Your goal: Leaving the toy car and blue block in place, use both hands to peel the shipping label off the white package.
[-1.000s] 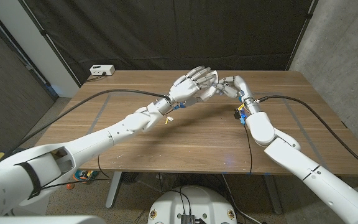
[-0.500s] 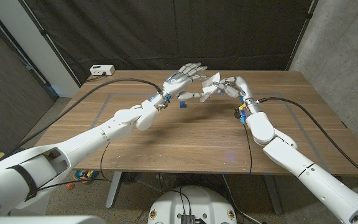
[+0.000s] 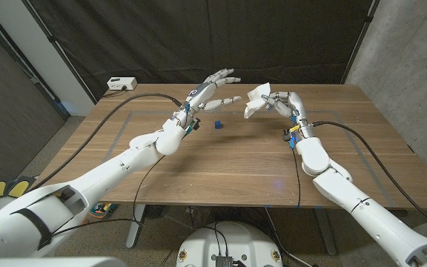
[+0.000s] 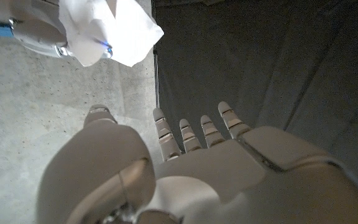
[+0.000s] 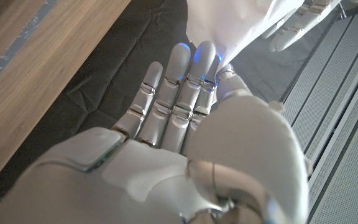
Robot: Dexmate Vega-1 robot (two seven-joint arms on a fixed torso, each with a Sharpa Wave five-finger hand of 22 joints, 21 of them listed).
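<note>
Holding the crumpled white package (image 3: pixel 258 100) up over the wooden worktop (image 3: pixel 228 159), right robot hand (image 3: pixel 276 104) grips it; left robot hand (image 3: pixel 213 87) (fingers spread, holding nothing) hovers just beside, w/ small blue block (image 3: pixel 217 124) below.

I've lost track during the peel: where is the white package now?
In the head view the crumpled white package is lifted off the wooden table, held by the right hand, right of the small blue block and the open left hand.
</note>
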